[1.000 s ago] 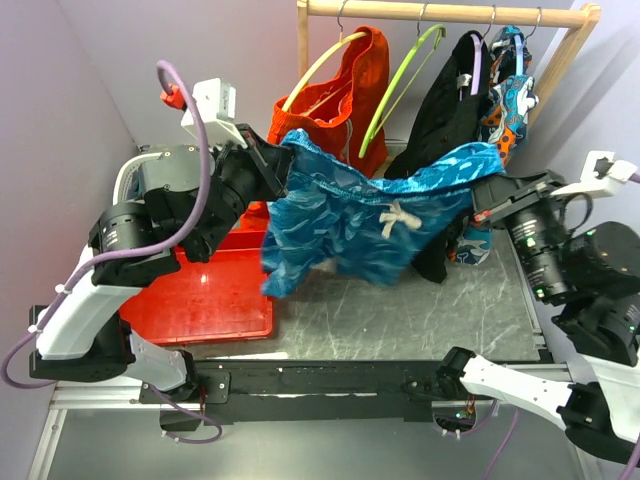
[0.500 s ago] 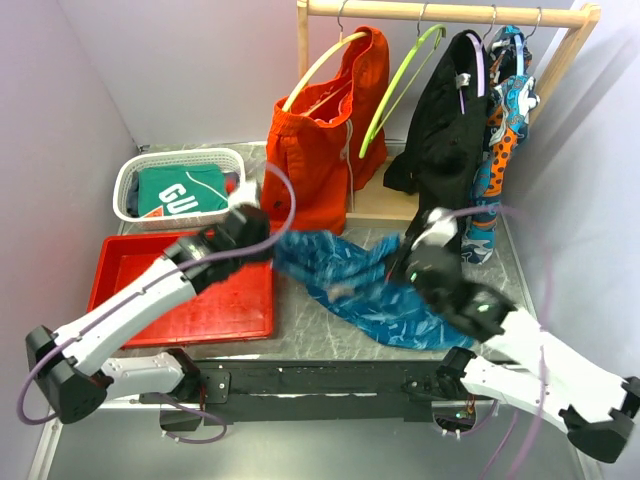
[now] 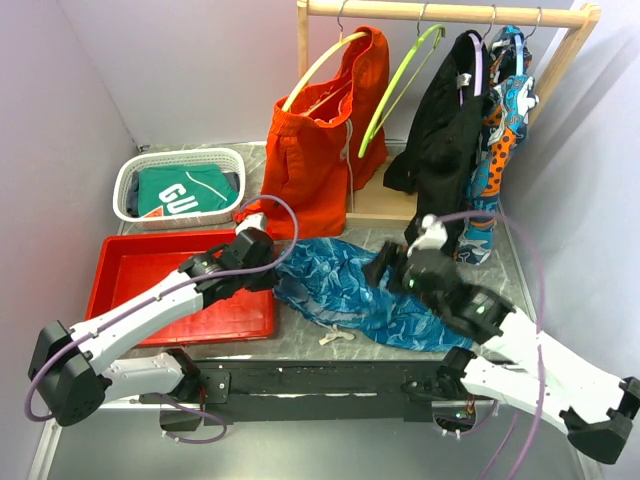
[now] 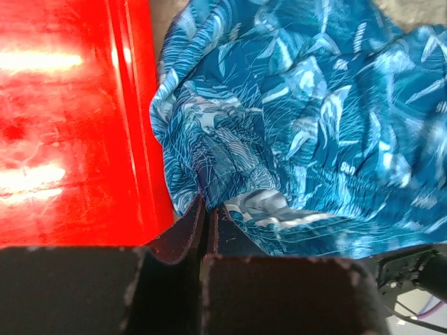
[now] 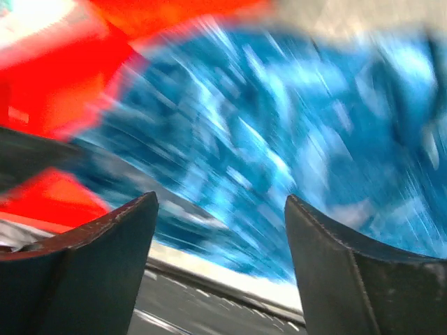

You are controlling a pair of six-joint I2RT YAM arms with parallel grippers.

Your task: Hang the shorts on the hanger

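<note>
1. Table: grey work surface carrying everything listed.
2. Wooden rack: stands at the far edge and bears the hung garments.
3. The shorts: blue-and-teal, spread in a crumpled heap on the table between the two arms, one edge just beside the red tray. Not yet on any hanger. They likely lie there so that the hanger can be fetched.
4. The hanger: lime green, hooked on the rail between the orange shorts and a black garment, empty and well apart from the shorts.
5. Left gripper: low at the heap's left edge. Its wrist view shows the fingers pressed together on a fold of the fabric, apparently as an anchor.
6. Right gripper: over the heap's right part. Jaws spread wide, nothing between them (view blurred; contact with the cloth cannot be told). Probably letting go of the cloth to fetch the hanger.
7. White drawstring: loose on the table at the near hem.
</note>
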